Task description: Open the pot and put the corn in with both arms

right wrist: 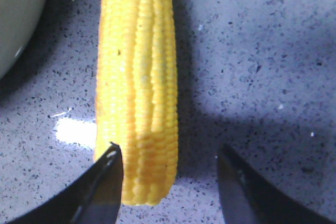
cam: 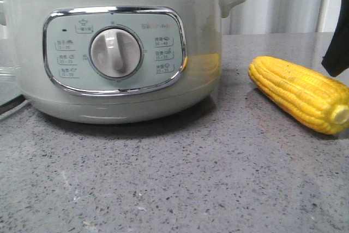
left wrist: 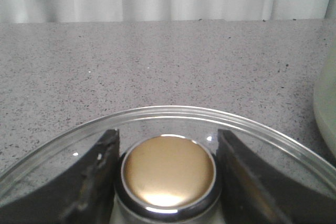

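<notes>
- Lid [left wrist: 173,124] of glass, its gold knob [left wrist: 168,170] between the left gripper [left wrist: 168,174] fingers, which are open around it; lies left of the pot, looks fragile and slippery.
- Pot [cam: 117,47] on the counter [cam: 174,178], looks heavy and stable.
- Corn [cam: 300,94] right of the pot, lying flat; stiff, light, likely to roll, best taken mid-cob.
- Right gripper [right wrist: 170,182] spread, straddling the corn's end, not yet pinching.

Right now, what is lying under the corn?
The corn lies directly on the grey speckled countertop, to the right of the pot. Nothing else shows beneath it, though its underside is hidden.
</notes>
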You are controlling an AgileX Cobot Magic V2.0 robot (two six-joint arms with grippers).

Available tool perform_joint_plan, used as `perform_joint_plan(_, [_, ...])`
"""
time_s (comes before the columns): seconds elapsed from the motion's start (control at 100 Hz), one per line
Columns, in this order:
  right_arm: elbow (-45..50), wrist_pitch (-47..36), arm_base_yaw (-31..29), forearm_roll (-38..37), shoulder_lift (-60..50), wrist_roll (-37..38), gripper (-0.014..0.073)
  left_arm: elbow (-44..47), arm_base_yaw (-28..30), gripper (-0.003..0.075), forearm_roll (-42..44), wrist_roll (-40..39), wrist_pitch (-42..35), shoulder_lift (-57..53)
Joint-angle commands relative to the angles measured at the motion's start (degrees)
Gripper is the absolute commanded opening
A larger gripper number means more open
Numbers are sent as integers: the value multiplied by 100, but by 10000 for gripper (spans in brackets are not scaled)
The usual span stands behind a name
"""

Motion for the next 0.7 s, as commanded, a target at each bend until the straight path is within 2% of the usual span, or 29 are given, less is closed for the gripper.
perform_joint_plan(0.0, [-206,-174,-2,125,-53,-68,320,-170,-40,-20,-34,-34,-687,-53])
perform_joint_plan(0.45, [-905,415,3,379,565,-214,320,-170,-40,-20,-34,-34,-687,-53])
perform_joint_plan(0.69, [-948,655,3,608,990,-429,320,-170,-40,-20,-34,-34,-687,-53])
